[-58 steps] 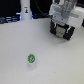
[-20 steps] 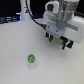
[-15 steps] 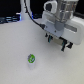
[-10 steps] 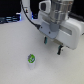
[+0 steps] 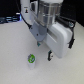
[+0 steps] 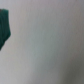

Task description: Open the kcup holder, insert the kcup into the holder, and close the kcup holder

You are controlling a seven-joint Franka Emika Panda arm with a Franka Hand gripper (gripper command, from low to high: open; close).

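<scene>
Nearest, the kcup (image 5: 31,58) sits on the white table (image 5: 12,45), just left of the gripper (image 5: 50,55) in the exterior view. Its jaws are open. The kcup holder isn't visible behind; a descent slightly off-centre could topple the pod.

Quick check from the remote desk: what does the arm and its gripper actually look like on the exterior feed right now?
The arm is white with a ribbed silver-grey cylindrical section near the wrist. A grey angular bracket sits below it, beside a bulky white housing. The gripper ends in short dark fingers. Too blurry to make out markings.
</scene>
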